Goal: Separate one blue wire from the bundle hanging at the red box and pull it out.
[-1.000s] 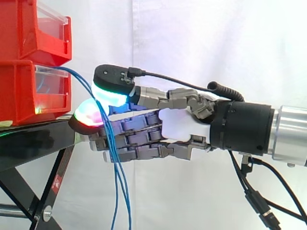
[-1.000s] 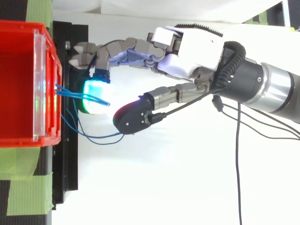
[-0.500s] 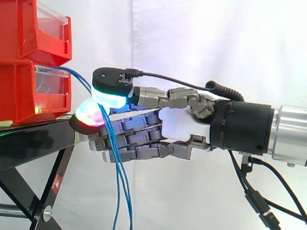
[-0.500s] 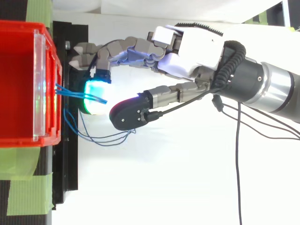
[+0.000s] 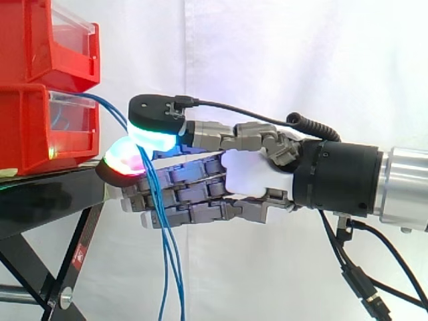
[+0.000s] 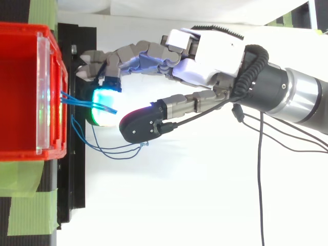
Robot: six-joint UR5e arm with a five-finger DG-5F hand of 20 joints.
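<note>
While my arm reached in level from the right, my hand was stretched out toward the edge of the black metal stand, before the white cloth curtain. On that stand sat the lower red plastic bin with its clear front panel, and the upper red plastic bin was stacked on top of it. The bundle of thin blue wires came out of the front of the lower red plastic bin, arched toward me and dropped past the stand's edge.

My thumb pad, glowing green and cyan, was lowered against a fingertip pad that glowed red and magenta. The thin blue wires ran between the two, so my hand was closed in a pinch on them. How many strands were caught there I could not tell. My other fingers were bent loosely underneath, with the wires crossing in front of them, and their tips were close beside the stand.

Below my hand the strands hung free and spread slightly apart. Seen from above, the wires left the bin's front, lay across the lit pad, and a slack loop curved out beside the stand near my thumb. Strips of green tape lay on the surface next to the bin.
</note>
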